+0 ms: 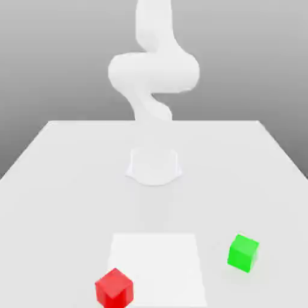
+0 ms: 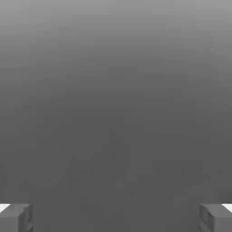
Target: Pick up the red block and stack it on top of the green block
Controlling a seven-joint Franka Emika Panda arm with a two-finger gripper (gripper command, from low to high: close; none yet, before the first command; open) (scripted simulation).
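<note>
Sitting low in the exterior view, red block (image 1: 113, 287) lower left, green block (image 1: 243, 252) lower right, well apart; gripper (image 2: 116, 217) fingers (image 2: 16, 217) spread wide, holding nothing

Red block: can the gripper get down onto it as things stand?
Probably yes. The red block sits alone on the table, apart from the green block, with nothing over or against it. The gripper is open and holds nothing.
</note>
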